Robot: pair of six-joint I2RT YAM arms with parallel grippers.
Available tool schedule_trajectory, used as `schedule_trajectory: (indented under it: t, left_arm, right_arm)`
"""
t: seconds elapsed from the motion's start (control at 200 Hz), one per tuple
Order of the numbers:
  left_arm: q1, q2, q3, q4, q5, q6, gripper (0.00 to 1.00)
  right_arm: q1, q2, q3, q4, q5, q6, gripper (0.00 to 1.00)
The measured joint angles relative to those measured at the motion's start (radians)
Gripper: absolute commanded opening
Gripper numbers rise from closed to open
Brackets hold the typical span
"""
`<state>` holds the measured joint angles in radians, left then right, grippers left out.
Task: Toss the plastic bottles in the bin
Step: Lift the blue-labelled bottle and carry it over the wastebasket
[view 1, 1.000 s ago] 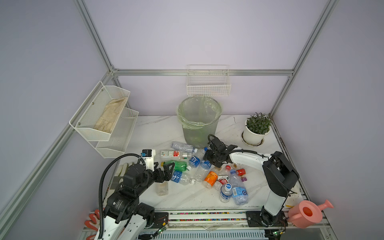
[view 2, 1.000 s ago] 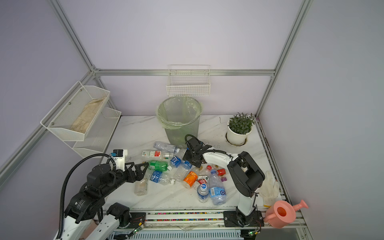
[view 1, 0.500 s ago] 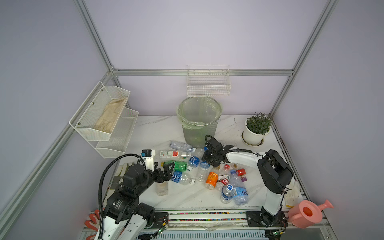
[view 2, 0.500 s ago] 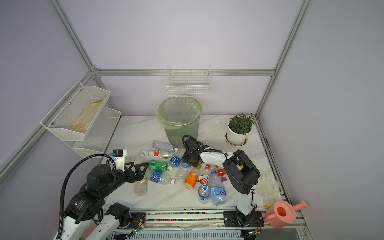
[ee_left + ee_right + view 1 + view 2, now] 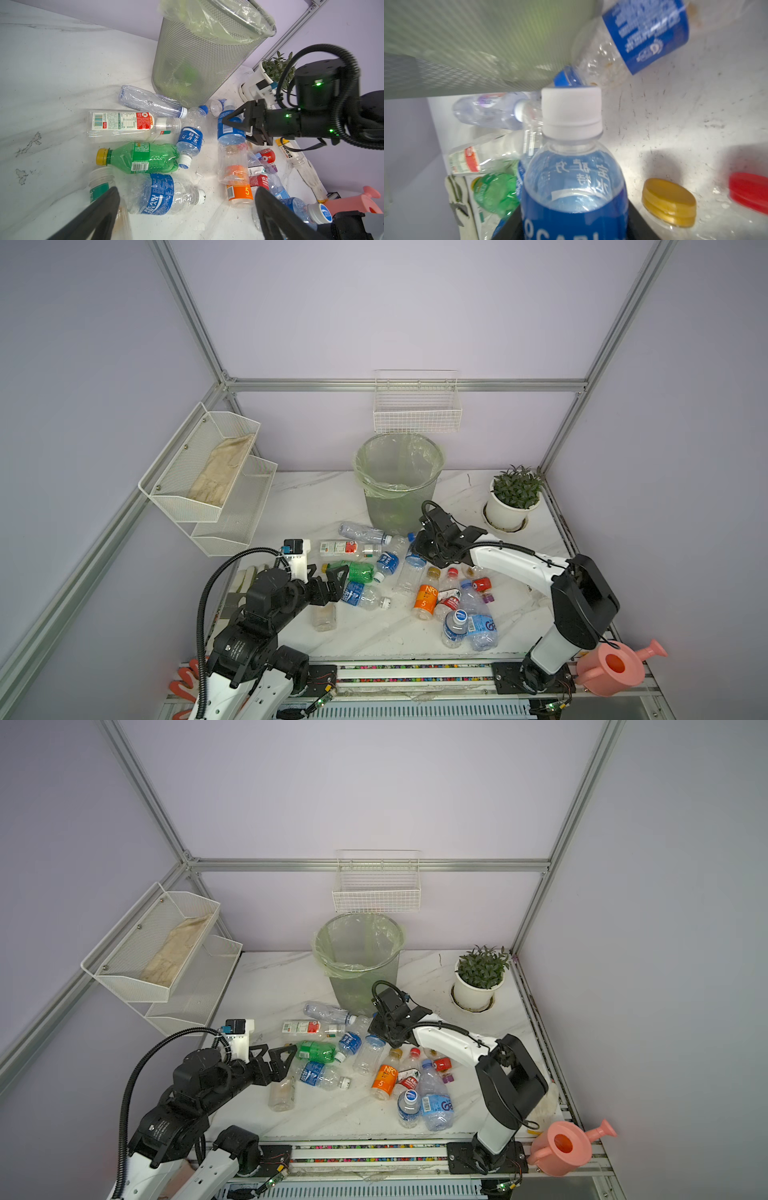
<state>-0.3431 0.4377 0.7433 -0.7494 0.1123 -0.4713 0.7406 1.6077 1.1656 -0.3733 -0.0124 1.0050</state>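
Observation:
Several plastic bottles lie scattered on the white table in front of the bin (image 5: pixel 399 485) (image 5: pixel 359 965) (image 5: pixel 199 62), a grey mesh basket with a pale green bag. Among them are a green bottle (image 5: pixel 357 571) (image 5: pixel 141 158) and an orange-labelled one (image 5: pixel 426 597). My right gripper (image 5: pixel 417 549) (image 5: pixel 380 1029) (image 5: pixel 575 220) is shut on a blue-labelled bottle with a white cap (image 5: pixel 571 162) (image 5: pixel 230 128), low beside the bin's foot. My left gripper (image 5: pixel 338 585) (image 5: pixel 291 1063) (image 5: pixel 187 193) stands open above a blue-labelled clear bottle (image 5: pixel 160 194) and holds nothing.
A potted plant (image 5: pixel 513 497) stands at the back right. A pink watering can (image 5: pixel 611 668) sits at the front right edge. A white wire basket (image 5: pixel 417 410) hangs above the bin, and a two-tier mesh shelf (image 5: pixel 208 472) juts out on the left wall.
My right gripper has risen a little and its jaws have narrowed onto the blue-labelled bottle. The left arm has stayed still.

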Motion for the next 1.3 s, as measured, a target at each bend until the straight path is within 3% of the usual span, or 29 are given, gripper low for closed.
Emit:
schedule_trajectory:
  t: [0.31, 0.505, 0.73, 0.995, 1.3]
  left_arm:
    - [-0.001, -0.003, 0.0, 0.0, -0.005, 0.0, 1.0]
    - [-0.006, -0.005, -0.001, 0.0, -0.006, 0.0, 1.0]
    - [-0.007, -0.006, -0.001, 0.0, -0.009, 0.0, 1.0]
    - [-0.007, -0.006, -0.001, 0.0, -0.009, 0.0, 1.0]
    - [-0.007, -0.006, -0.001, 0.0, -0.01, 0.0, 1.0]
  right_arm:
    - [0.0, -0.339, -0.043, 0.111, 0.032, -0.138, 0.12]
    - [0.0, -0.557, -0.073, 0.2, 0.08, -0.219, 0.09]
    - [0.0, -0.701, -0.087, 0.264, 0.122, -0.304, 0.1]
    - [0.0, -0.65, 0.033, 0.28, 0.186, -0.4, 0.1]
    - [0.0, -0.414, 0.285, 0.28, 0.239, -0.489, 0.12]
